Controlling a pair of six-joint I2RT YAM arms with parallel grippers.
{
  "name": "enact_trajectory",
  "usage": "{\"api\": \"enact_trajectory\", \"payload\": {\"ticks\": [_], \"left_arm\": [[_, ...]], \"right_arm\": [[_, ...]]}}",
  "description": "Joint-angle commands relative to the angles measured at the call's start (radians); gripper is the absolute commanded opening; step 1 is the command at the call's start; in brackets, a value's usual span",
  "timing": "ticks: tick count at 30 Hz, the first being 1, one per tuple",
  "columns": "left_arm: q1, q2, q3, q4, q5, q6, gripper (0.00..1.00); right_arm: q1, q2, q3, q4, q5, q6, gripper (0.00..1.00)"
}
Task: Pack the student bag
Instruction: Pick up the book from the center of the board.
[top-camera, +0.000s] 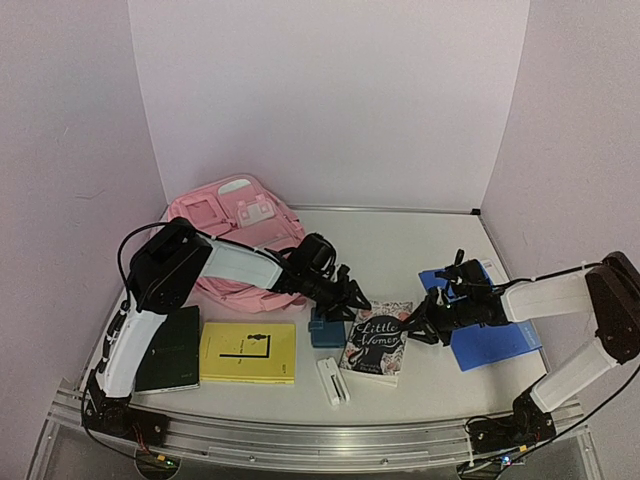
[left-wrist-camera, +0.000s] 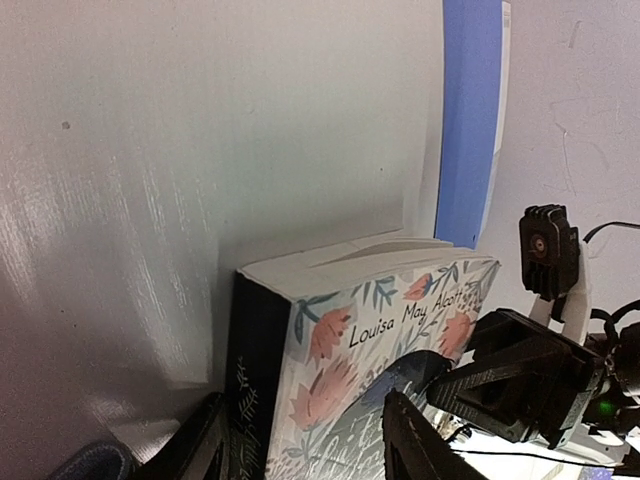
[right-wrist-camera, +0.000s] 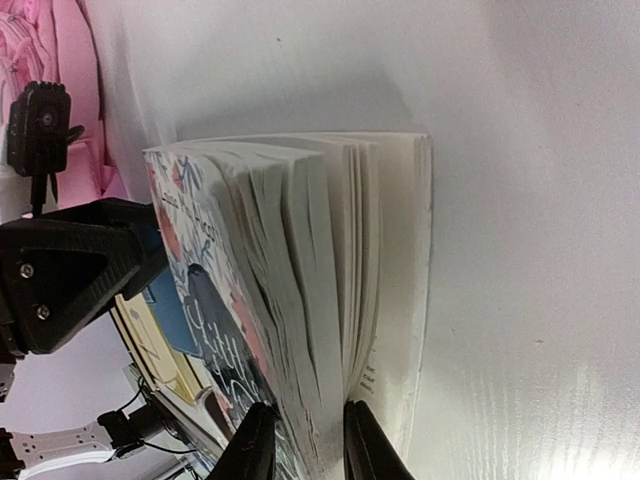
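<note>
The pink student bag (top-camera: 235, 225) lies at the back left of the table; a strip of it also shows in the right wrist view (right-wrist-camera: 80, 60). A "Little Women" paperback (top-camera: 375, 340) lies at centre front. My left gripper (top-camera: 350, 300) is open, its jaws on either side of the book's spine corner (left-wrist-camera: 305, 450). One finger is beside the black spine and one is over the flowered cover (left-wrist-camera: 370, 330). My right gripper (top-camera: 418, 328) is closing (right-wrist-camera: 305, 450) on the cover and most of the fanned pages (right-wrist-camera: 300, 230) at the book's open edge. The back pages stay on the table.
A blue folder (top-camera: 490, 330) lies under the right arm. A yellow book (top-camera: 248, 352) and a dark notebook (top-camera: 170, 348) lie at front left. A small blue object (top-camera: 326, 330) and a white object (top-camera: 333, 380) sit beside the paperback. White walls enclose the table.
</note>
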Motion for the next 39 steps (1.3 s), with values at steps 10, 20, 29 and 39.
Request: {"api": "enact_trajectory", "payload": {"ticks": [10, 20, 29, 39], "left_arm": [[-0.034, -0.026, -0.035, -0.015, 0.016, 0.004, 0.51], [-0.004, -0.153, -0.101, -0.011, -0.043, 0.106, 0.64], [0.018, -0.406, -0.187, 0.011, -0.033, 0.274, 0.92], [0.008, -0.447, -0.172, 0.129, 0.146, 0.279, 0.99]], "right_arm": [[0.016, 0.083, -0.004, 0.273, -0.051, 0.009, 0.21], [0.017, -0.086, -0.002, 0.273, -0.001, 0.027, 0.00], [0.017, -0.338, 0.079, 0.270, 0.038, 0.012, 0.00], [0.017, -0.410, 0.163, 0.273, -0.035, -0.049, 0.00]]}}
